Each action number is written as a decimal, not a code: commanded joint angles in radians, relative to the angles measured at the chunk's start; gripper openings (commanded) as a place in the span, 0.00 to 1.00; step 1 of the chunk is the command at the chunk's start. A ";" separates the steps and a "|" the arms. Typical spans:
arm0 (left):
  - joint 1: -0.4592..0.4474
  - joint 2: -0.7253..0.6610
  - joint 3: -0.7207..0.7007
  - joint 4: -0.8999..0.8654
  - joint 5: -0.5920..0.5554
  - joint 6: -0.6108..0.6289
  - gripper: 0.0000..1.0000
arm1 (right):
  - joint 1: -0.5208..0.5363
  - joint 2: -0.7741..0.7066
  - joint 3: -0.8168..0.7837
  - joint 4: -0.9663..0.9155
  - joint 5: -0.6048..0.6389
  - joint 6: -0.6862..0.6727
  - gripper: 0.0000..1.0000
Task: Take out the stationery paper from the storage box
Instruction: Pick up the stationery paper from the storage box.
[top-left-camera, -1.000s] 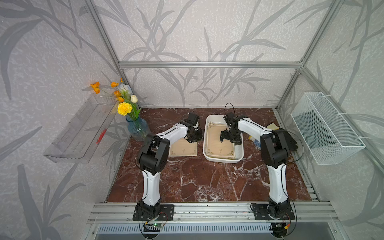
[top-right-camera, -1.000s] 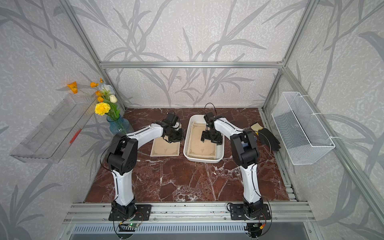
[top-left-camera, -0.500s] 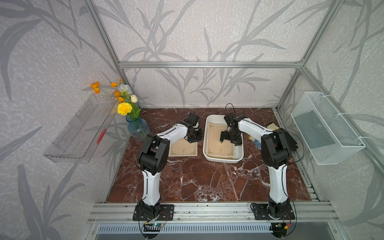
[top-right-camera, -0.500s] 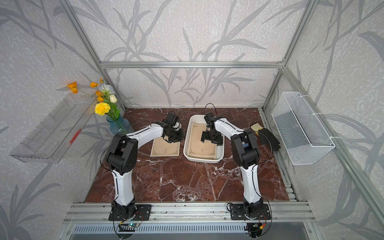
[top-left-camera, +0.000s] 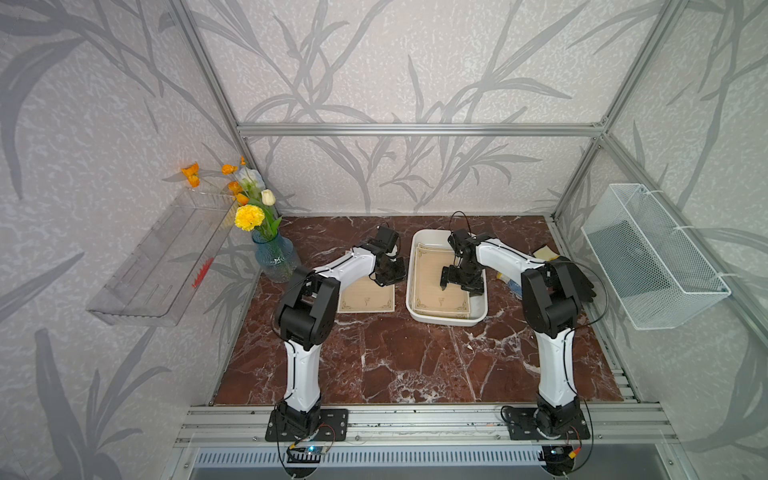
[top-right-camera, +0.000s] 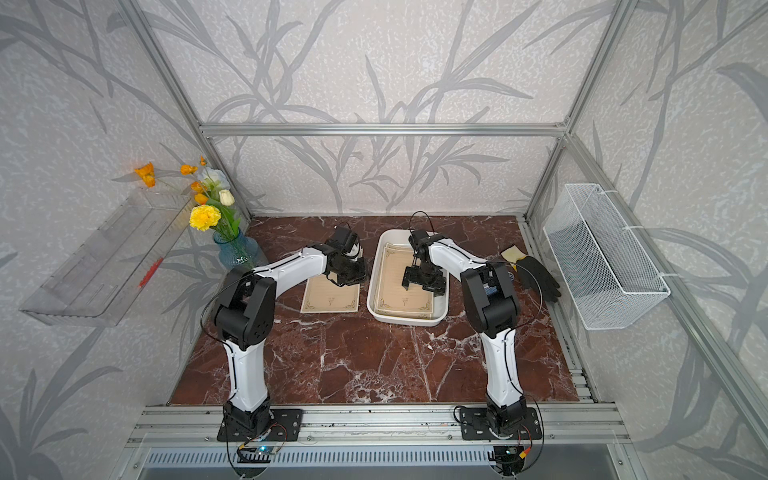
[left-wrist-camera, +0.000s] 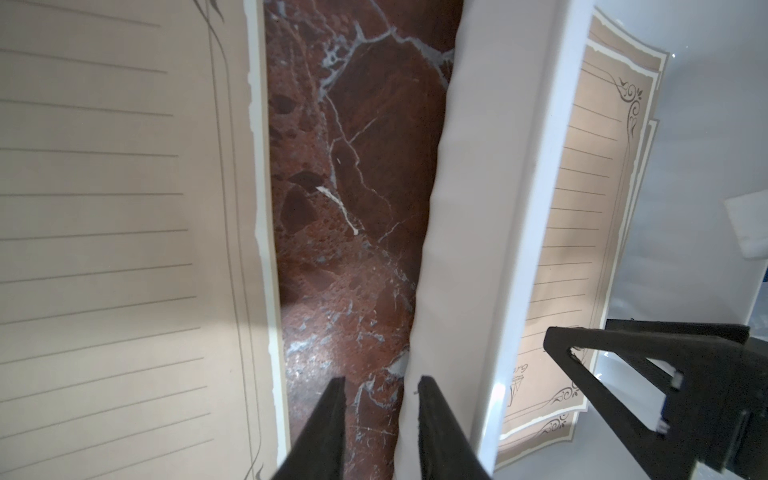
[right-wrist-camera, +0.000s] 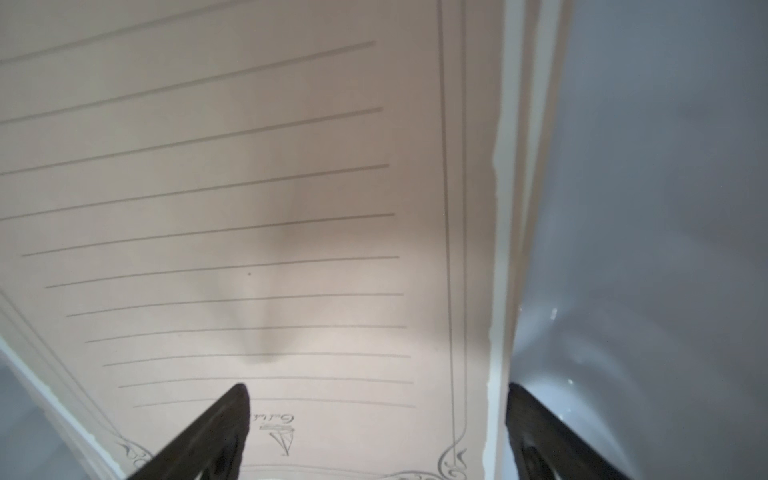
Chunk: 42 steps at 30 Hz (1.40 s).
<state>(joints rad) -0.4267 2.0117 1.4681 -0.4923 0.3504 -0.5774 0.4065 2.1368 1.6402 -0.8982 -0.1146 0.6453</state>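
Note:
The storage box is a shallow white tray at mid-table, seen in both top views. Inside it lie tan ruled sheets of stationery paper, slightly fanned. One more sheet lies flat on the marble left of the box. My right gripper is low inside the box and open wide. In the right wrist view, one fingertip rests over the top sheet and the other sits past its edge. My left gripper is open, narrowly, with only marble between its fingers, between the loose sheet and the box wall.
A blue vase of flowers stands at the back left, below a clear wall shelf. A white mesh basket hangs on the right wall. A black glove and a yellow pad lie right of the box.

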 joint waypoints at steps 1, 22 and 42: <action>-0.007 -0.022 -0.020 0.009 0.004 -0.005 0.31 | 0.003 -0.058 -0.010 -0.006 -0.005 0.016 0.93; -0.010 -0.028 -0.035 0.021 0.005 -0.013 0.31 | 0.015 -0.092 -0.013 0.037 -0.056 0.017 0.68; -0.012 -0.016 -0.034 0.024 0.005 -0.015 0.31 | -0.046 -0.141 -0.287 0.390 -0.194 0.120 0.60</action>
<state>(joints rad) -0.4332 2.0102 1.4425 -0.4667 0.3511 -0.5873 0.3710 2.0140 1.3926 -0.5770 -0.2832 0.7376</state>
